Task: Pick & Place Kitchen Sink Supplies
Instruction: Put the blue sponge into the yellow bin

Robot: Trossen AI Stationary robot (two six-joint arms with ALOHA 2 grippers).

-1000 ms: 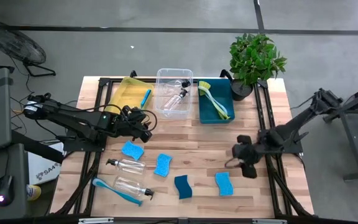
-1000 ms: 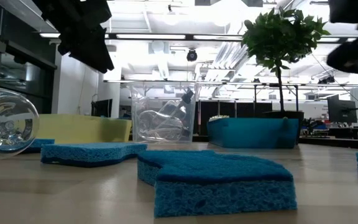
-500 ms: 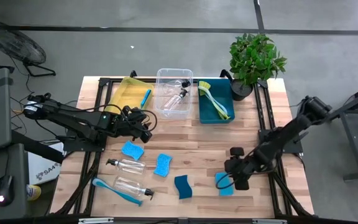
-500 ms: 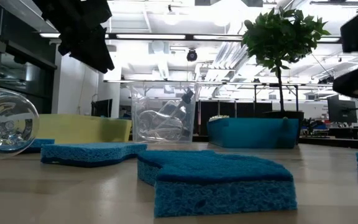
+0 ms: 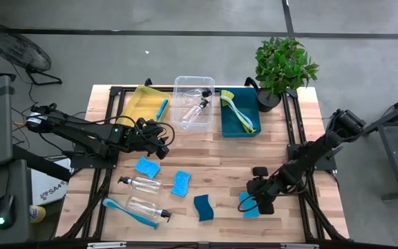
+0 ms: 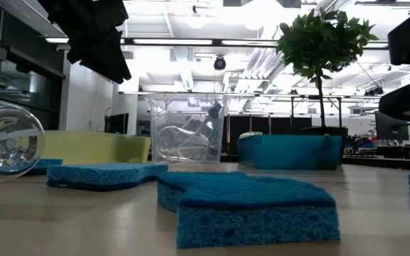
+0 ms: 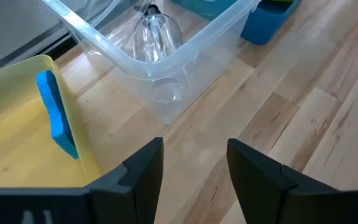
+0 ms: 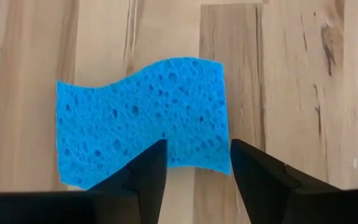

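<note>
Lying just ahead of the parted right gripper (image 8: 194,163), the blue sponge (image 8: 143,121) is seen crosswise to the fingers; the left gripper (image 7: 191,163), likewise parted and empty, is held well apart.

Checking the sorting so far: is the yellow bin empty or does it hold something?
Not empty. The yellow bin holds one blue sponge, leaning on edge against its wall in the left wrist view.

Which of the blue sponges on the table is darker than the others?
The dark blue sponge, lying at the table's front between two lighter ones: a light sponge and the sponge under the right gripper.
</note>
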